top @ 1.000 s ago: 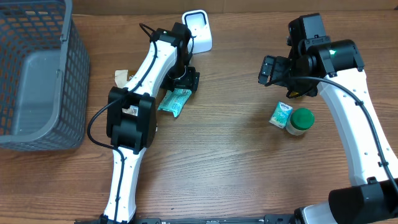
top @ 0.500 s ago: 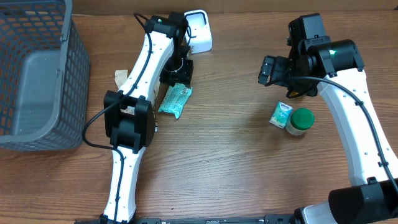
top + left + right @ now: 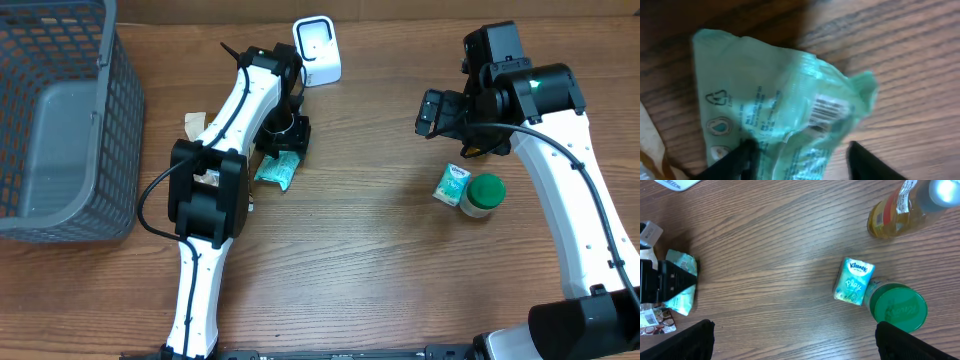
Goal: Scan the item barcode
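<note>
**Pouch on counter, barcode up, left pincer astride it**

The pouch (image 3: 785,115) lies flat on the counter (image 3: 380,260), below the scanner (image 3: 317,50) and close beside the left arm. Its white barcode (image 3: 827,109) faces up. A recycling mark (image 3: 718,98) and small print sit to the barcode's left, but the print is too blurred to read.

The left pincer (image 3: 801,155) stands part open astride the pouch's near end. 1 finger touches the film and the other is just clear of it, so nothing is gripped. The right pincer (image 3: 435,112) hangs wide and holds nothing.

Near it, a tissue pack (image 3: 854,281) reads "Kleenex" and "Play". It touches a green-lidded jar (image 3: 897,307).

In the frame before, the left pincer sat nearer the scanner and more of the pouch showed. It has since come back down over the pouch. The pouch and the right arm have stayed put.
</note>
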### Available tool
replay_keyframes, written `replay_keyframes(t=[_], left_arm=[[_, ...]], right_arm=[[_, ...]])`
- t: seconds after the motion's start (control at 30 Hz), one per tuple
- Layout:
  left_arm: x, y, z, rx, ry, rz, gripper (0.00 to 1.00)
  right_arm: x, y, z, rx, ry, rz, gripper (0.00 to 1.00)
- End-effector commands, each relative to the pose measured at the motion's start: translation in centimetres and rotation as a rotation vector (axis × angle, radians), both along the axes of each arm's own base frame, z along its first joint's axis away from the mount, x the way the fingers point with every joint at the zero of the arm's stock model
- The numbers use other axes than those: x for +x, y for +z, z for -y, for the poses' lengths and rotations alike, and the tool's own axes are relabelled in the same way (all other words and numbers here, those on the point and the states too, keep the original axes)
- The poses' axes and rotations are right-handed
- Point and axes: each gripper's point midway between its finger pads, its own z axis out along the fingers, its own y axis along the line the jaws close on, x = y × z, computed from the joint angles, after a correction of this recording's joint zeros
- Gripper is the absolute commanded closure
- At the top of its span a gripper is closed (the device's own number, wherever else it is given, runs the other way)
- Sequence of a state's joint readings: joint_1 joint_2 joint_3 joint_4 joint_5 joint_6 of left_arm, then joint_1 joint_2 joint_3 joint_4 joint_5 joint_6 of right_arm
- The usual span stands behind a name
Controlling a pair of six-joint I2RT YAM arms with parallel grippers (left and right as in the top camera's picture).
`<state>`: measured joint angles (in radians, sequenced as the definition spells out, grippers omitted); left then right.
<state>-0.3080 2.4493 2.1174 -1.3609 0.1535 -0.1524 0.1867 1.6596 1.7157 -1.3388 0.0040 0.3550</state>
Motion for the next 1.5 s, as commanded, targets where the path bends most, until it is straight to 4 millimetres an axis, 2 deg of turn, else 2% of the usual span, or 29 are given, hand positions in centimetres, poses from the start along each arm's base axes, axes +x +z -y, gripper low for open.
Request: replay_keyframes(t=[0.0,0.1,0.13,0.3,0.4,0.43,0.5,0.53,0.73,1.07,1.13,1.27,1.47], left_arm=[[-1.9,-2.3,-0.2,0.029,-0.011,-0.078,0.28],[-1.9,-1.4,0.0,0.028,-0.029,-0.073,0.32],[-1.6,-0.7,0.0,0.025,-0.034,-0.059,0.37],[0.6,3.5,0.3,-0.007,-0.021,0.048,0.40],[1.3,5.1,0.0,0.017,0.010,0.084,0.43],[1.3,5.2,-0.2,0.029,0.022,0.087,0.50],[1.1,5.1,-0.3,0.038,0.038,0.077,0.87],[1.0,5.0,-0.2,0.041,0.042,0.070,0.96],[-0.5,3.4,0.2,0.056,0.024,0.018,0.96],[-3.2,-1.7,0.1,0.088,0.015,-0.062,0.96],[-3.7,-2.2,0.2,0.093,0.009,-0.072,0.96],[-2.8,-1.4,0.5,0.079,0.010,-0.037,0.96],[-0.3,3.1,1.2,0.041,0.028,0.068,0.96]], right_arm=[[0.0,0.7,-0.1,0.005,0.007,0.022,0.00],[0.0,0.7,-0.1,0.005,0.007,0.022,0.00],[0.0,0.7,-0.1,0.005,0.007,0.022,0.00],[0.0,0.7,-0.1,0.005,0.007,0.022,0.00],[0.0,0.7,-0.1,0.005,0.007,0.022,0.00],[0.0,0.7,-0.1,0.005,0.007,0.022,0.00],[0.0,0.7,-0.1,0.005,0.007,0.022,0.00],[0.0,0.7,-0.1,0.005,0.007,0.022,0.00],[0.0,0.7,-0.1,0.005,0.007,0.022,0.00],[0.0,0.7,-0.1,0.005,0.007,0.022,0.00],[0.0,0.7,-0.1,0.005,0.007,0.022,0.00],[0.0,0.7,-0.1,0.005,0.007,0.022,0.00],[0.0,0.7,-0.1,0.005,0.007,0.022,0.00]])
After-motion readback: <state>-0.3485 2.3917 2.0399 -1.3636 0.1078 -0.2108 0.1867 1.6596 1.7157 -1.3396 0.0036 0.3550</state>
